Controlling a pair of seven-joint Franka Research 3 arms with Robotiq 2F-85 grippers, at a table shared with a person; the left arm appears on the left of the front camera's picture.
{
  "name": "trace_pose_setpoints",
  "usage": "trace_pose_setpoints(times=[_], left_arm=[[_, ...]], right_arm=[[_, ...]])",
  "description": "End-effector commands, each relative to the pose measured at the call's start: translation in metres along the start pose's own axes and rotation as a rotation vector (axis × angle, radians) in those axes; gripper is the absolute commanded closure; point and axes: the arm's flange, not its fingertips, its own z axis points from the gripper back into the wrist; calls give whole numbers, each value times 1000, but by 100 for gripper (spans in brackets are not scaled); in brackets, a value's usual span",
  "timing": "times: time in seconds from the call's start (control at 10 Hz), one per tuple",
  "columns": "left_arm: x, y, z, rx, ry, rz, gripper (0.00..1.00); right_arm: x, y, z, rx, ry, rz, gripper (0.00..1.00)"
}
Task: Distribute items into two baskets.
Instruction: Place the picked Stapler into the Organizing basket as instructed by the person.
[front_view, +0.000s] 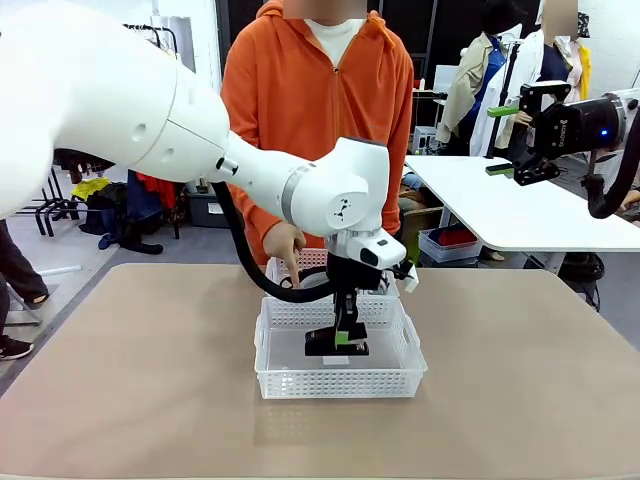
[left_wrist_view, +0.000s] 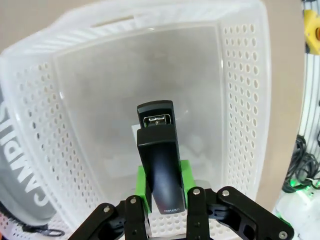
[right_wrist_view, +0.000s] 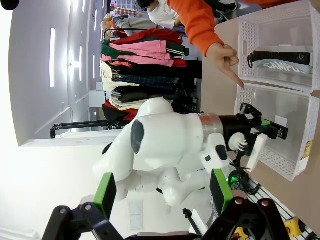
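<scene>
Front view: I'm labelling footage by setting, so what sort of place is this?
Probably a robot lab or workshop set up indoors, not a home. A person stands across the tan table from the arms, another white table stands behind, and a full clothes rack lines the wall.

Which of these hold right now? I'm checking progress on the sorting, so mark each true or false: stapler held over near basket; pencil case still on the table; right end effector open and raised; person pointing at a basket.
1. The left end effector grips the small black stapler inside the near white perforated plastic basket. True.
2. The grey "CAMPUS" zip pencil case lies on the bare table. False: it lies in the far basket.
3. The right end effector is open, raised, holding nothing. True.
4. The person's hand holds the stapler. False: it points toward the baskets.
</scene>
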Motion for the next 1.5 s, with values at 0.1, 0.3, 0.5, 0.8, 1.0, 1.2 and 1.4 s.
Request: trace_pose_setpoints(times=[0.1, 0.3, 0.5, 0.8, 1.0, 1.2, 1.4], left_arm=[[-1, -2, -21, -12, 26, 23, 100], [-3, -2, -26, -22, 19, 24, 100], [-3, -2, -27, -34, 5, 33, 100], [-6, -1, -27, -42, -6, 40, 56], [-8, 0, -23, -42, -21, 46, 18], [-11, 3, -22, -54, 2, 68, 0], [-14, 2, -17, -56, -7, 70, 0]], right_arm=[[-1, 2, 1, -1, -1, 6, 0], [-1, 2, 1, -1, -1, 6, 0], [-1, 2, 1, -1, -1, 6, 0], [-1, 2, 1, -1, -1, 6, 0], [-1, 2, 1, -1, -1, 6, 0], [-1, 2, 1, -1, -1, 6, 0], [-1, 2, 1, -1, -1, 6, 0]])
